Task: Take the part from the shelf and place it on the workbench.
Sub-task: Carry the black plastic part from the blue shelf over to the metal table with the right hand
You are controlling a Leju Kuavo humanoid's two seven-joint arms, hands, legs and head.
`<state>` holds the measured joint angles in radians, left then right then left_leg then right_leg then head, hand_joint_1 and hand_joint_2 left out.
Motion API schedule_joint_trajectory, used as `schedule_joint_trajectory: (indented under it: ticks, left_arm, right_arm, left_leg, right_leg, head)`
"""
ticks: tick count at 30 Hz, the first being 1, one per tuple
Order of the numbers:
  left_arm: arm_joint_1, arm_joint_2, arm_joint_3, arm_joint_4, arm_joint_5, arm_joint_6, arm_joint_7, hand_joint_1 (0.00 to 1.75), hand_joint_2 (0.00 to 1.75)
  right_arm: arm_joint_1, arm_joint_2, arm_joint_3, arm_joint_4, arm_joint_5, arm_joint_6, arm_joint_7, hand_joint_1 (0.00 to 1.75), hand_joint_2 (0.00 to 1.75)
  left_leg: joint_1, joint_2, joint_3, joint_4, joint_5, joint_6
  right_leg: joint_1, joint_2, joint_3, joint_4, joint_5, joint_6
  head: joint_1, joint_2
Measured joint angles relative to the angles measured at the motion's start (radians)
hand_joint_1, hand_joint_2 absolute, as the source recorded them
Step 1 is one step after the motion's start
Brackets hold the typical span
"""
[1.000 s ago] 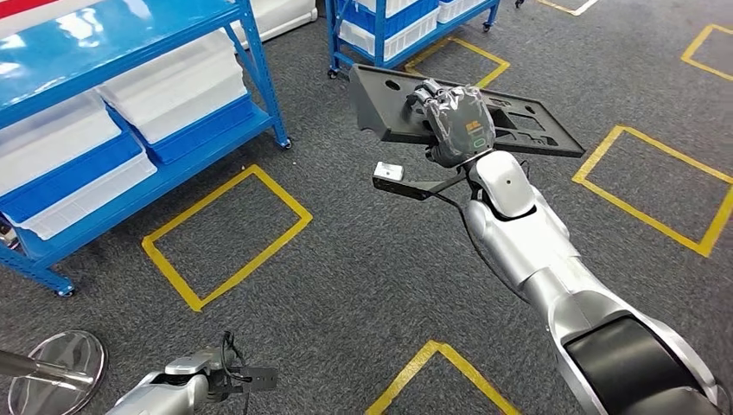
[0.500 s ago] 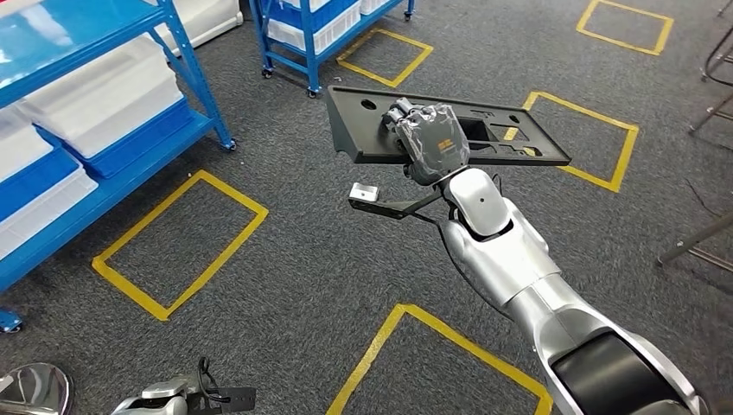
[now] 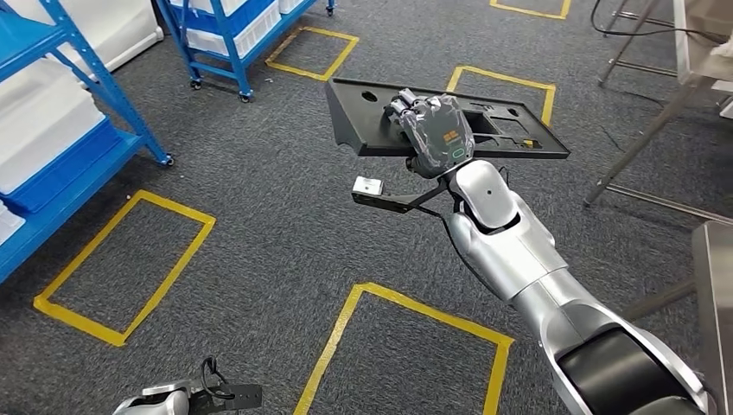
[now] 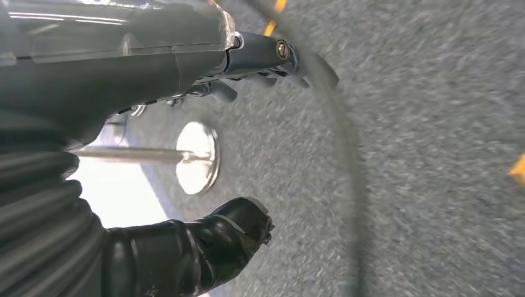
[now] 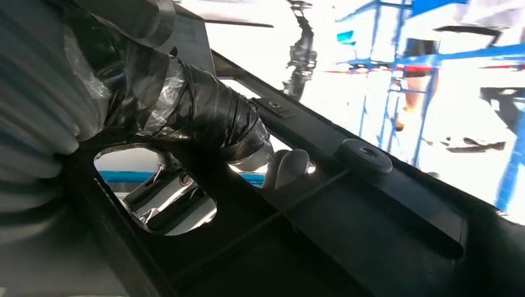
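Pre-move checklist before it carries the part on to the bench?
1. Right hand grips the part: ok, fingers wrap its edge, thumb through a cutout in the wrist view.
2. Part level: ok, roughly flat, long side across the head view.
3. Grip centred: cannot tell; a long stretch of the part overhangs each side of the hand.
4. Left hand free: ok, holds nothing, hanging low over the carpet.
5. Path toward the bench: ok, carpet clear, the metal frame legs ahead on the right are the bench's own.
6. Bench top ready: cannot tell, just an edge visible.
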<state>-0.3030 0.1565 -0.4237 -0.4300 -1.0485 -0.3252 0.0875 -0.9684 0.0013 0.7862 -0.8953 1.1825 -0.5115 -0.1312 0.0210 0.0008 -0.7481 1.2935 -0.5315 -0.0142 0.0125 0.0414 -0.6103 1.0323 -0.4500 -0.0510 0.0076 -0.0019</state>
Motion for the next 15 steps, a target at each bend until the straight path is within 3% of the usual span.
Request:
schedule_joint_trajectory:
  ticks: [2, 4, 5, 7, 8, 10, 11, 13, 14, 15]
  left_arm:
    - [-0.001, 0.002, 0.004, -0.002, -0.002, 0.004, -0.001, 0.0, 1.75]
    - [-0.002, 0.005, 0.006, -0.005, -0.005, 0.006, -0.001, 0.0, 1.75]
    - [-0.003, 0.006, 0.007, -0.006, -0.006, 0.007, -0.002, 0.0, 1.75]
    - [-0.004, 0.007, 0.008, -0.008, -0.007, 0.007, -0.003, 0.0, 1.75]
    - [-0.006, 0.006, 0.008, -0.01, -0.007, 0.006, -0.004, 0.0, 1.75]
    - [-0.01, 0.004, 0.008, -0.014, -0.007, 0.004, -0.008, 0.0, 1.75]
    - [-0.011, 0.004, 0.008, -0.015, -0.006, 0.003, -0.009, 0.0, 1.75]
    - [-0.01, 0.004, 0.008, -0.015, -0.006, 0.001, -0.01, 0.0, 1.75]
    - [-0.009, 0.004, 0.008, -0.015, -0.006, 0.0, -0.011, 0.0, 1.75]
    - [-0.01, 0.004, 0.008, -0.015, -0.004, -0.001, -0.013, 0.0, 1.75]
  right_arm:
    - [-0.002, 0.0, 0.0, 0.0, 0.0, 0.002, 0.0, 1.75, 1.75]
    - [-0.007, 0.0, 0.0, 0.0, -0.001, 0.004, 0.001, 1.75, 1.75]
    - [-0.008, 0.0, 0.0, 0.0, -0.001, 0.005, 0.001, 1.75, 1.75]
    - [-0.009, -0.002, 0.0, 0.0, -0.001, 0.006, 0.001, 1.75, 1.75]
    - [-0.009, -0.003, 0.0, 0.0, -0.002, 0.006, 0.001, 1.75, 1.75]
    - [-0.013, -0.006, 0.0, 0.0, -0.002, 0.006, 0.001, 1.75, 1.75]
    - [-0.014, -0.006, 0.0, 0.0, -0.002, 0.006, 0.001, 1.75, 1.75]
    - [-0.014, -0.006, 0.001, 0.0, -0.003, 0.006, 0.001, 1.75, 1.75]
    - [-0.013, -0.006, 0.001, 0.0, -0.003, 0.006, 0.001, 1.75, 1.75]
    - [-0.012, -0.007, 0.001, 0.001, -0.003, 0.006, 0.001, 1.75, 1.75]
  left_leg:
    - [-0.004, -0.022, 0.077, -0.12, 0.047, 0.015]
    - [-0.005, -0.062, 0.136, -0.219, 0.065, 0.026]
    - [-0.006, -0.074, 0.146, -0.24, 0.062, 0.029]
    - [-0.007, -0.06, 0.152, -0.259, 0.069, 0.03]
    - [-0.006, -0.047, 0.156, -0.271, 0.074, 0.033]
    - [-0.001, -0.021, 0.16, -0.29, 0.085, 0.041]
    - [-0.001, -0.008, 0.161, -0.293, 0.088, 0.043]
    - [-0.002, 0.018, 0.159, -0.293, 0.088, 0.044]
    - [-0.002, 0.032, 0.159, -0.292, 0.088, 0.043]
    - [-0.001, 0.045, 0.159, -0.29, 0.086, 0.041]
  right_leg:
    - [0.002, 0.028, -0.014, 0.011, 0.005, 0.001]
    - [-0.001, 0.051, -0.028, 0.02, 0.01, 0.007]
    - [-0.004, 0.062, -0.035, 0.022, 0.014, 0.013]
    - [-0.009, 0.084, -0.043, 0.018, 0.025, 0.028]
    - [-0.007, 0.078, -0.048, 0.02, 0.022, 0.034]
    - [-0.004, 0.032, -0.074, 0.068, -0.012, 0.044]
    - [-0.006, 0.001, -0.1, 0.125, -0.045, 0.049]
    - [-0.017, -0.028, -0.157, 0.248, -0.094, 0.06]
    - [-0.024, -0.033, -0.172, 0.281, -0.098, 0.066]
    - [-0.03, -0.038, -0.166, 0.271, -0.082, 0.072]
  head:
    - [0.0, 0.0]
    - [0.0, 0.0]
    - [0.0, 0.0]
    - [-0.001, 0.0]
    - [0.0, 0.0]
    - [0.002, 0.0]
    - [0.003, 0.0]
    - [0.003, 0.0]
    - [0.003, 0.0]
    - [0.003, 0.0]
